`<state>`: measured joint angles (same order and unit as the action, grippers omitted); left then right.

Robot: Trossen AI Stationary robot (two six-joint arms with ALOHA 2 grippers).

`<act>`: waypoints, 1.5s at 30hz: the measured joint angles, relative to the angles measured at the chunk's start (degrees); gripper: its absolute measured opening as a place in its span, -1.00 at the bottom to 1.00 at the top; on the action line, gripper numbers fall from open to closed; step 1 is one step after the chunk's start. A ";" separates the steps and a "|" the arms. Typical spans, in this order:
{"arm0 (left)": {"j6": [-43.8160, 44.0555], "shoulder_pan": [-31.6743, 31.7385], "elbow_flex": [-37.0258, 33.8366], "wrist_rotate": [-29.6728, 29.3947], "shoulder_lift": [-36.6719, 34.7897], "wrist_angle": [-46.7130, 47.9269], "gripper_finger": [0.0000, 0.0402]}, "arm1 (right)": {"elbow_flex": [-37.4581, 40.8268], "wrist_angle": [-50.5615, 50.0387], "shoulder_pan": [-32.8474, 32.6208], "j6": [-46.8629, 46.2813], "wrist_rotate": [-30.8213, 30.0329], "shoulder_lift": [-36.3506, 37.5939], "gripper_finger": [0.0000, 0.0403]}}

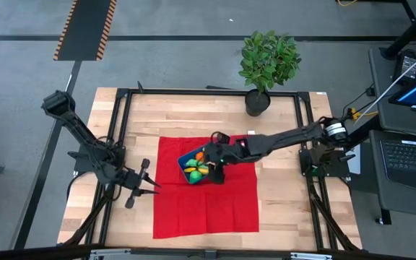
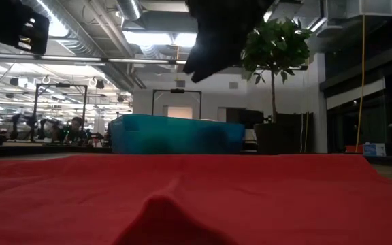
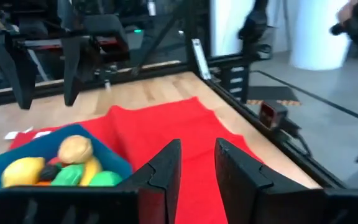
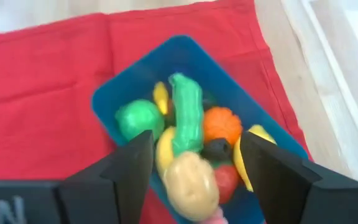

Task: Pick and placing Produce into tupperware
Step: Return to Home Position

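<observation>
The blue tupperware rests with its bottom on the red cloth, near the cloth's far edge. It holds several pieces of produce: green, yellow, orange, red and a tan one. My right gripper hangs open just above the tupperware, its fingers pointing down at a slant with nothing between them. My left gripper floats by the cloth's left edge, aimed nearly level toward the tupperware. Its fingers stand a little apart around nothing.
A potted plant stands at the table's far edge. A raised fold sits in the cloth near the low camera. The black table frame runs along the sides. Bare wood lies to the right of the cloth.
</observation>
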<state>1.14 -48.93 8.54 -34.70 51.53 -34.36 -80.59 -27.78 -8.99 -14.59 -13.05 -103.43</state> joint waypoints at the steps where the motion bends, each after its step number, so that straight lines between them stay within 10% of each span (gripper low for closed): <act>1: -0.12 0.00 0.00 0.93 -1.49 1.59 -0.55 | 1.01 0.79 -0.71 0.18 -0.40 0.57 0.21; 17: -8.23 6.61 -0.02 14.47 -32.55 27.15 -0.69 | 37.07 52.11 -4.01 6.01 11.85 20.57 0.21; 29: -9.08 25.28 -0.13 29.76 -44.71 39.35 -0.81 | 49.70 60.23 -3.85 11.80 11.77 33.14 0.21; 45: -9.59 34.95 -7.96 37.84 -46.33 27.74 -0.97 | 61.49 77.27 -3.78 13.94 11.20 32.90 0.21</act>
<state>-8.45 -13.98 0.58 3.13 5.20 -6.62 -19.11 49.49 -12.78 -0.65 -1.85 -70.52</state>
